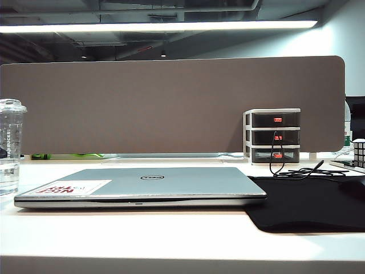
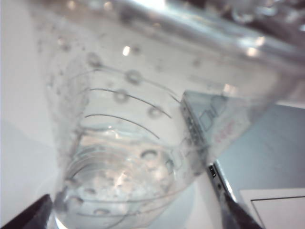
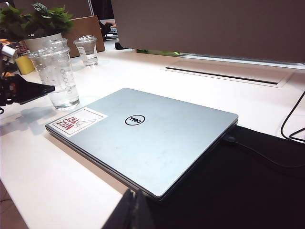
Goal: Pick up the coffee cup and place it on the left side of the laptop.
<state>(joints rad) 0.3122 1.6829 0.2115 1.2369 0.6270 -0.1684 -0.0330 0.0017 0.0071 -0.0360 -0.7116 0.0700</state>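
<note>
A: Is your left gripper (image 2: 136, 217) still on the coffee cup (image 2: 143, 133)?

B: No. You can see its two dark fingertips (image 2: 28, 214) spread wide, one on each side of the cup's base; contact is hard to judge through the blur.

A: Where does the cup stand?

B: Upright on the table (image 1: 171, 234), just beside the laptop (image 1: 171, 182) at its left end, half cut off in your exterior view.

A: And your right gripper (image 3: 136, 212)?

B: Only a dark tip shows over the laptop's near edge; the gripper is shut and empty.
</note>
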